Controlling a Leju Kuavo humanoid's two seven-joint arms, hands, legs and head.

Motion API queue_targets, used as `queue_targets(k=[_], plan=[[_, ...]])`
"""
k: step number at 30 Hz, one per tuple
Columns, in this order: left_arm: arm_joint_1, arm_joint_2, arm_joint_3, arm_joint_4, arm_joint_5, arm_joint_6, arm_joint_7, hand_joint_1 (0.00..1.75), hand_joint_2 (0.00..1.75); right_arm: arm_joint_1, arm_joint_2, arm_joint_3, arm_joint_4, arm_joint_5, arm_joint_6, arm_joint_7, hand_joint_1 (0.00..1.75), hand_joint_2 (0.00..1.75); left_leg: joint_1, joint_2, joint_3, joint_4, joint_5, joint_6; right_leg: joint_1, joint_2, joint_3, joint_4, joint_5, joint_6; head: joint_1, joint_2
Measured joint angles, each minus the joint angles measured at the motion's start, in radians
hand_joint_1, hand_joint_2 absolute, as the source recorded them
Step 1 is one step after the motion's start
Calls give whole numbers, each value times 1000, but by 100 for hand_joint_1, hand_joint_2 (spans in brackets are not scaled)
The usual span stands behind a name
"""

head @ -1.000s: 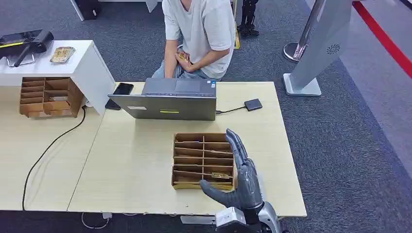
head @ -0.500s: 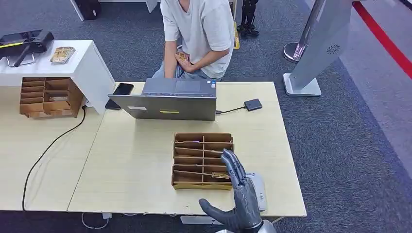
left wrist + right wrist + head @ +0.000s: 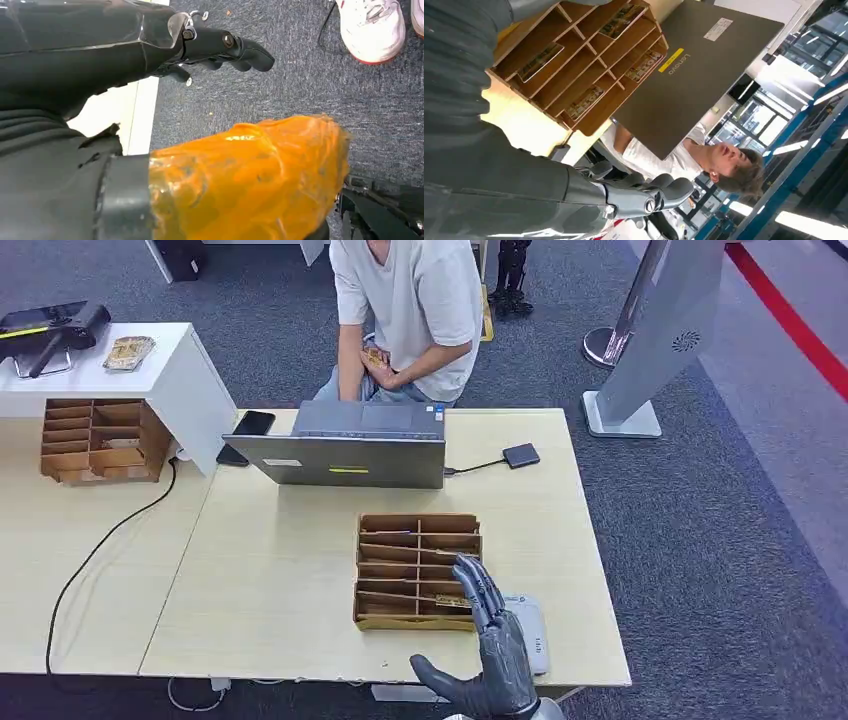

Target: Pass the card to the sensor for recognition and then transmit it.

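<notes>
Card (image 3: 452,600): I see it lying in a near slot of the wooden organizer (image 3: 417,571) on the tabletop (image 3: 280,580).
Right hand (image 3: 495,640): fingers spread, empty, beside the organizer's near right corner.
Left hand (image 3: 220,47): open, empty.

Matt wooden organizer (image 3: 417,570) on a pale wood-look table (image 3: 280,570); laptop (image 3: 345,445) lid seems brushed metal.

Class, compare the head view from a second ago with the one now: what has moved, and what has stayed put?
The right robot hand has drawn back toward the near table edge, open and holding nothing, uncovering a white device beside the wooden card organizer. The organizer, laptop and seated person stayed as they were.
</notes>
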Motion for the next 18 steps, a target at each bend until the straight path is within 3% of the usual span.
queue_targets(k=[9, 18], plan=[[0, 0, 0, 0, 0, 0, 0, 0, 0, 0, 0, 0, 5, 9, -3, 3, 0, 175, 0, 0, 0, 0, 0, 0, 0, 0, 0, 0, 0, 0, 0, 0], [0, 0, 0, 0, 0, -1, 0, 0, 0, -1, 0, -1, 47, 210, -74, 94, 0, 175, 0, 0, 0, 0, 0, 0, 0, 0, 0, 0, 0, 0, 0, 0]])
